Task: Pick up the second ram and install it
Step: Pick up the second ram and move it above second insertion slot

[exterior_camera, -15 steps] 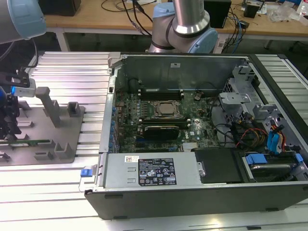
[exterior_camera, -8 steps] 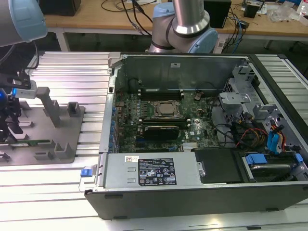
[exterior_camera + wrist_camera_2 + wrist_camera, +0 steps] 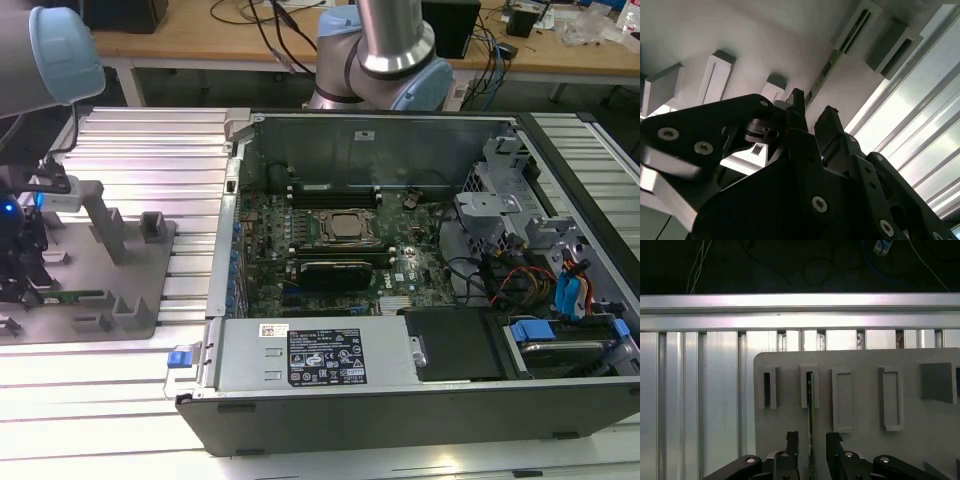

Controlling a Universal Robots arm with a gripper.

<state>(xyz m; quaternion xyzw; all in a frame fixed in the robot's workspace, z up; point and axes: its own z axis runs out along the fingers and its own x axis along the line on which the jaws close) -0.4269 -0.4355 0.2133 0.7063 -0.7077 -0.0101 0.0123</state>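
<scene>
- Found the gripper [image 3: 811,441] low over the grey fixture plate [image 3: 920,440] at the exterior view's near left, well apart from the open computer case [image 3: 400,400].
- Noted its fingers [image 3: 792,440] parted only a little, one on each side of the second ram [image 3: 810,410]. Saw a slim gap on both sides in the first wrist view, so recorded as open and gripping nothing.
- Confirmed the same straddle in the second wrist view, with both fingertips just short of the green stick [image 3: 831,62].
- Located the second ram on edge on the plate, its far end seated in a slotted block [image 3: 803,390]. Traced it in the exterior view as a thin green strip [image 3: 75,296] along the plate's near part.
- Judged the step in hand as the pick-up, at the straddling stage, with no lift or installation yet evident.
- Judged that the next move calls for closing squarely on the two flat faces, then a straight rise clear of the block without twisting the board.
- Recorded, farther right, the motherboard [image 3: 300,215] with the processor socket [image 3: 345,228] and long black memory slots [image 3: 335,195] just beyond it. Unable to tell which slot is free.
- Logged the arm base [image 3: 385,60] beyond the case's far wall, with a workbench [image 3: 200,45] farthest back.
</scene>
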